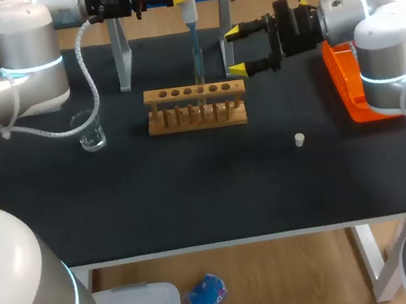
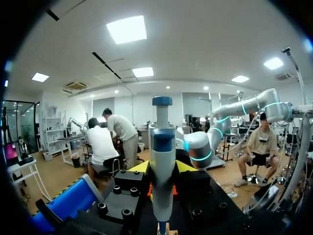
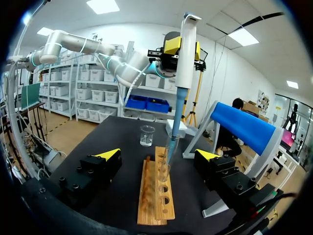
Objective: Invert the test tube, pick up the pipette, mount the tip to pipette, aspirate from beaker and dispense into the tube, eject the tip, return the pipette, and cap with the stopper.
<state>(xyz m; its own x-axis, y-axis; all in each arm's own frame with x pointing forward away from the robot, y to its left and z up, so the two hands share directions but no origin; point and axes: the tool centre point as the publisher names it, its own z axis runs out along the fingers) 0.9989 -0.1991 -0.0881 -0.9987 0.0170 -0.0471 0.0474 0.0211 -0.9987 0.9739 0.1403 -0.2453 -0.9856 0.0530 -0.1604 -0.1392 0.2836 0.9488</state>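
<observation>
Right fingers (image 3: 108, 153) wide apart, empty, facing the rack (image 3: 154, 198), left fingers (image 2: 141, 167) clamped on pipette (image 2: 162, 171), tip (image 3: 173, 133) in test tube (image 3: 165, 171)

We can read no text, number, label or sign in any of the three views. The white and blue plastic pipette (image 2: 162, 171) shows no marking on its barrel that we can make out. The light wooden test tube rack (image 1: 197, 119) and the orange plastic tray (image 1: 341, 86) likewise carry no legible print.
</observation>
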